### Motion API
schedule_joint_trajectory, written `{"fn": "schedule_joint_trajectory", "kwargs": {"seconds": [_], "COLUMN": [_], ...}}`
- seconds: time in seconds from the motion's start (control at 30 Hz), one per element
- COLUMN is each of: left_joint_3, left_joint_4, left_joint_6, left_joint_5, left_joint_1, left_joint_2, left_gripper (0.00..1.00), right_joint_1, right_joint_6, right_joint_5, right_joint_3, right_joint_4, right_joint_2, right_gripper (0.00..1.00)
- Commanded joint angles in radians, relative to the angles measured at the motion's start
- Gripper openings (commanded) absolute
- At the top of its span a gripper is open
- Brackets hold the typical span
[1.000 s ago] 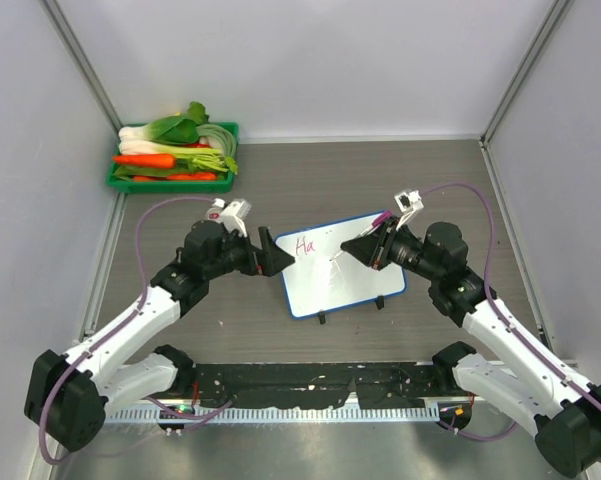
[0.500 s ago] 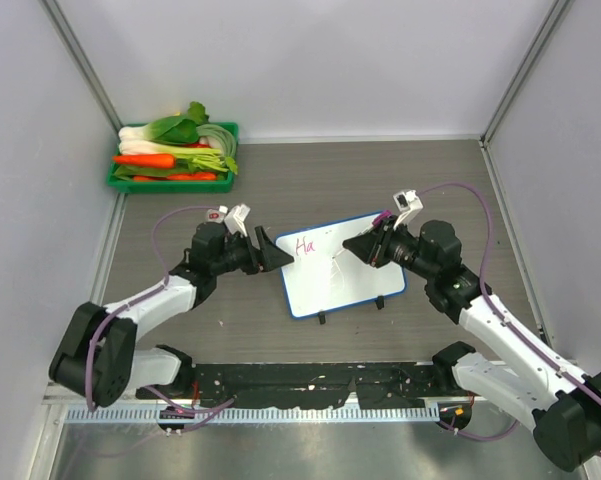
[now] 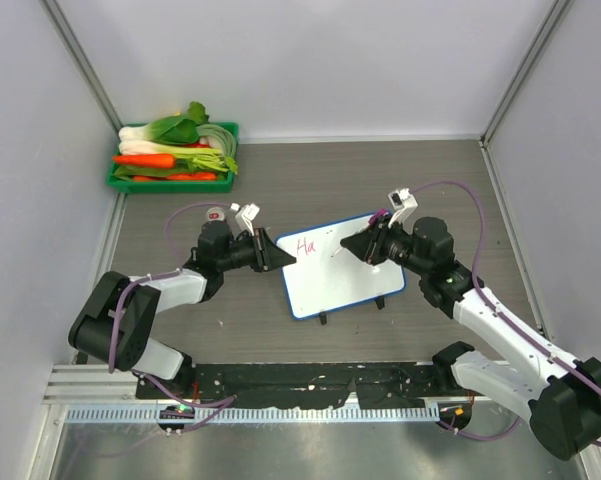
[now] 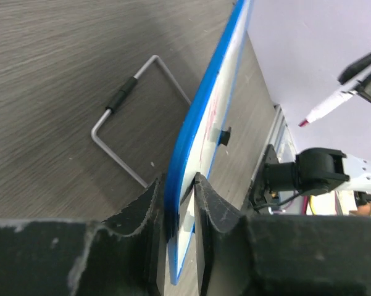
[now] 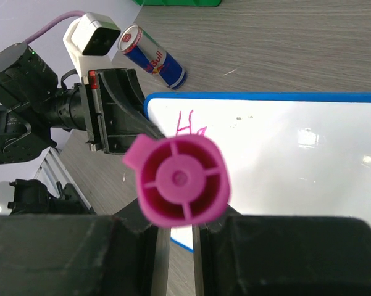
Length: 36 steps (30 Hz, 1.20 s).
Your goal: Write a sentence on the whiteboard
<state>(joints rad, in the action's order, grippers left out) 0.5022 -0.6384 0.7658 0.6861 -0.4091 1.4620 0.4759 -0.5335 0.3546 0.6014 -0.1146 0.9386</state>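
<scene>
left gripper (image 4: 179, 188) clamped on whiteboard (image 4: 205, 114) edge | right gripper (image 5: 175, 233) clamped on marker (image 5: 179, 179) | marker tip at 2 o'clock in left wrist view, hidden in right wrist view

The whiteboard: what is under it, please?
A bent metal wire stand with a black sleeve reaches under the whiteboard, on the table. The left gripper clamps the board's blue edge. The board covers where the wire attaches.

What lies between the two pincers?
In the top view, the whiteboard with pink writing; the left pincer clamps its edge, the right pincer holds a marker.
</scene>
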Motion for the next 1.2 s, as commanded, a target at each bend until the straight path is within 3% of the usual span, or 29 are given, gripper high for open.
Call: {"fn": "schedule_joint_trajectory", "kwargs": {"seconds": [0.0,0.2,0.37,0.7,1.17], "left_joint_3": [0.029,0.049,0.056,0.07,0.07], "left_joint_4": [-0.041,0.028,0.072,0.247,0.258], "left_joint_6": [-0.059,-0.119,-0.146,-0.217,-0.227], "left_joint_5": [0.05,0.058,0.055,-0.068,-0.069], "left_joint_1": [0.003,0.004,0.009,0.009,0.009], "left_joint_2": [0.008,0.037,0.044,0.008,-0.011], "left_gripper": [0.2,0.08,0.0,0.0,0.0], "right_joint_1": [0.004,0.05,0.147,0.283,0.285], "right_joint_6": [0.023,0.059,0.124,0.172,0.153], "right_joint_5": [-0.04,-0.138,-0.308,-0.581,-0.588], "right_joint_3": [0.017,0.027,0.047,0.055,0.093], "right_joint_4": [-0.089,-0.115,-0.143,-0.234,-0.287], "right_joint_2": [0.005,0.025,0.078,0.138,0.224], "right_gripper": [0.01,0.01,0.01,0.01,0.01]}}
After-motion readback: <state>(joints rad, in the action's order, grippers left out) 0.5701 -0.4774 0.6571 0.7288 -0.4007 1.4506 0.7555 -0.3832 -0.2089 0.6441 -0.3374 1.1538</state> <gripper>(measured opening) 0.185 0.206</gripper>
